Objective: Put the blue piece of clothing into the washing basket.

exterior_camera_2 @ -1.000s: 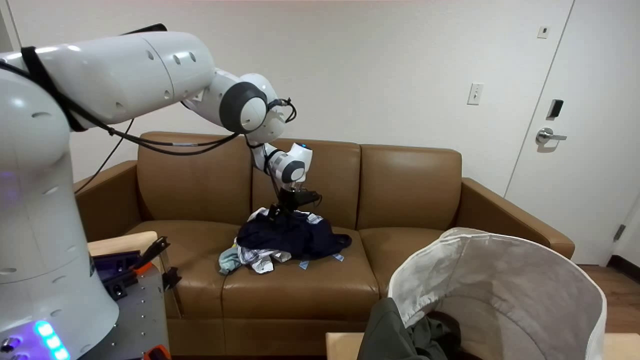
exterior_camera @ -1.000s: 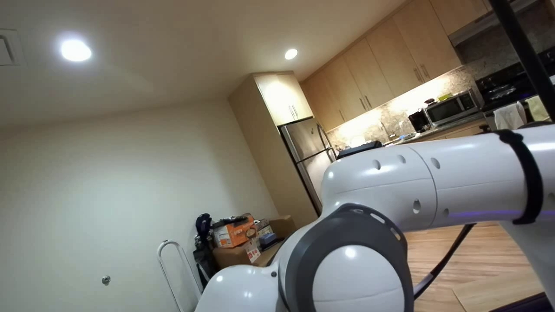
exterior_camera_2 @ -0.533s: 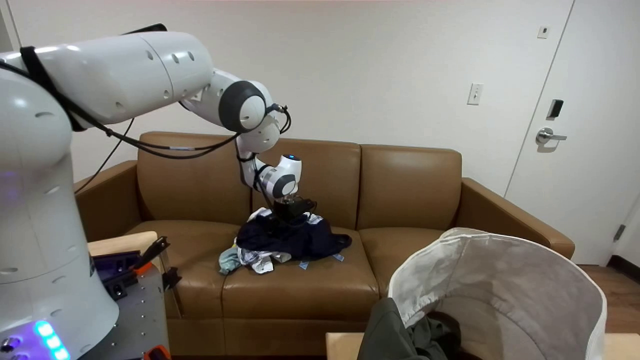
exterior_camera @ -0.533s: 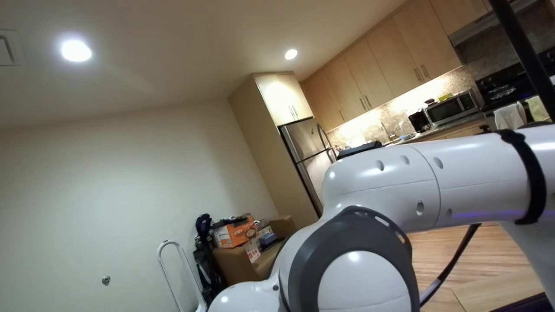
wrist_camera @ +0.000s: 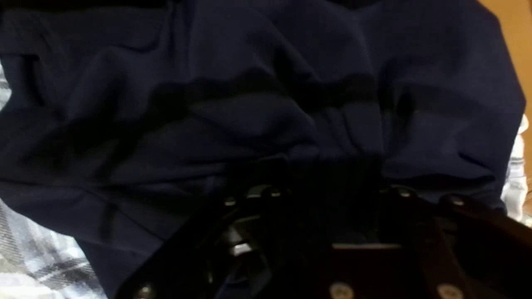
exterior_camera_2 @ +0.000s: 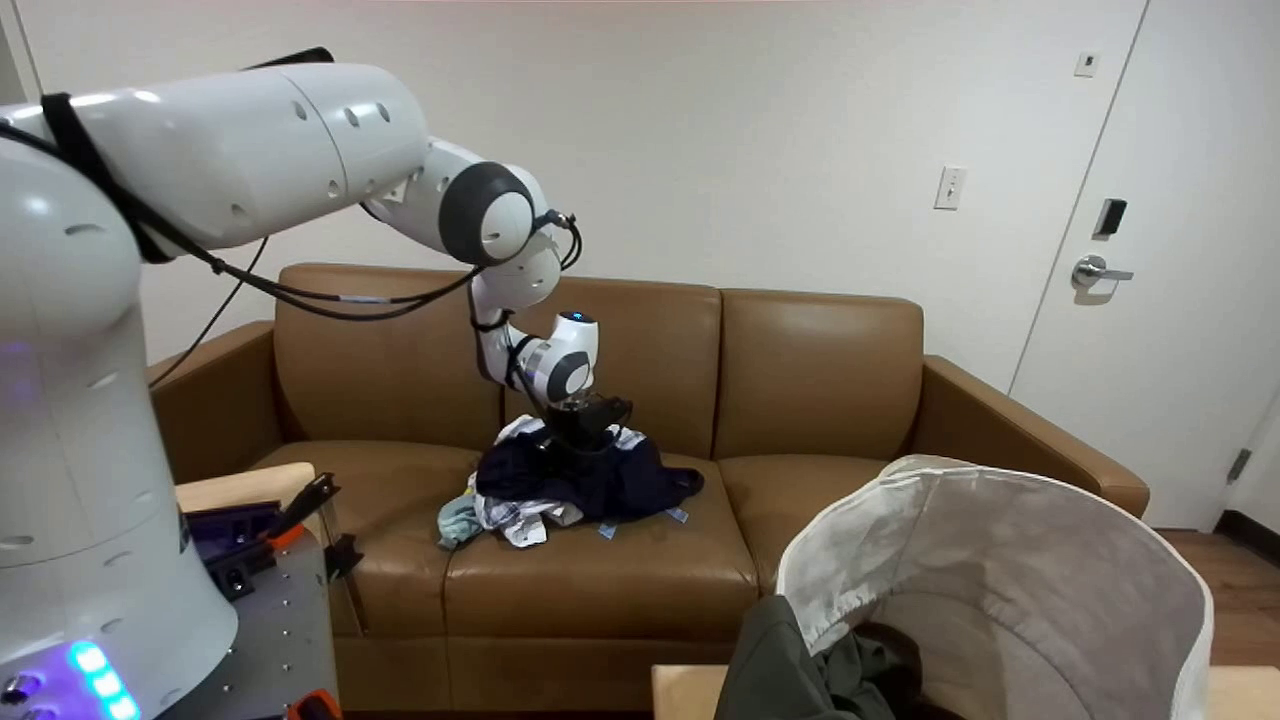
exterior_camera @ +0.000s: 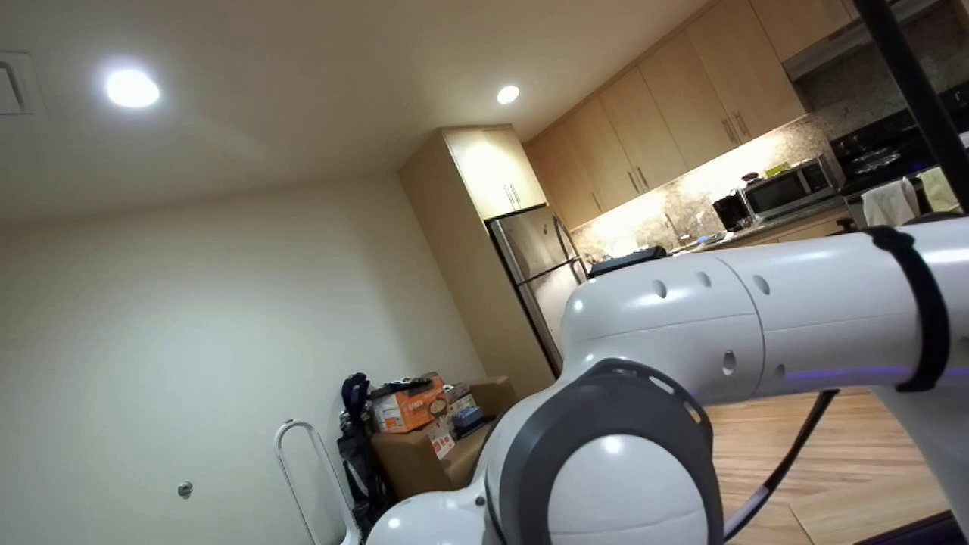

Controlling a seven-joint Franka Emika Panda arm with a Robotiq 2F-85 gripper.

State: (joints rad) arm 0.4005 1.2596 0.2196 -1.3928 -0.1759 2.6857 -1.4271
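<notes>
The blue piece of clothing (exterior_camera_2: 640, 490), dark navy and crumpled, lies on top of a clothes heap on the sofa's middle seat. My gripper (exterior_camera_2: 580, 445) points down into it in an exterior view, its tips lost against the dark cloth. Navy cloth (wrist_camera: 332, 50) fills most of the wrist view. There my gripper (wrist_camera: 332, 195) has its jaws apart at the lower middle, pressed close to the folds; the gap is too dark to show how much fabric lies inside. The washing basket (exterior_camera_2: 1040, 540), grey with a pale rounded rim, stands at the front right.
Plaid white clothing (exterior_camera_2: 525, 515) and a light teal cloth (exterior_camera_2: 460, 522) lie under the navy garment on the brown sofa (exterior_camera_2: 600, 590). Dark grey-green cloth (exterior_camera_2: 770, 665) hangs over the basket's near side. An orange box (exterior_camera: 424, 405) sits among things by the wall.
My gripper has come down and slightly left into the navy garment, mostly in the first half second. The garment's left edge has drawn in a little; the basket has not moved.
</notes>
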